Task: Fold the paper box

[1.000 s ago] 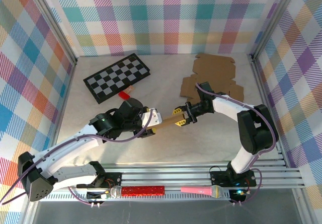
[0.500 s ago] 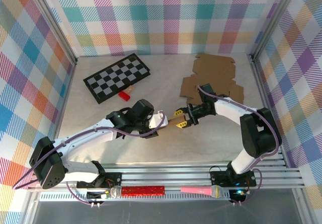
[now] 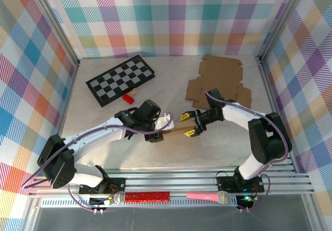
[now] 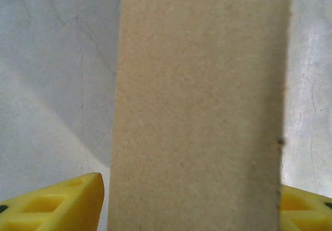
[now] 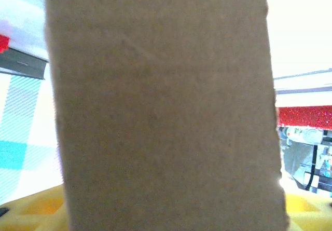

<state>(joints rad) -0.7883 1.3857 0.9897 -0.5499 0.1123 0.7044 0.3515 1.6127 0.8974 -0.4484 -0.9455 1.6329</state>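
Left gripper [image 3: 167,127] jaws pinch the cardboard piece [image 3: 177,131], seemingly to steady it, while right gripper [image 3: 187,125] jaws stand spread around its end, letting it go.

My patch: a pale worktop [image 3: 228,148] boxed in by plaid.
Walls [image 3: 176,18] patterned in pastel plaid stand on three sides of me, with grey metal posts [image 3: 59,26] at the far corners. The worktop is off-white and faintly veined, perhaps a marbled finish, though up close it blurs. Slotted metal rails [image 3: 181,181] run along its near edge. The light is bright and even, and the shadows are soft.
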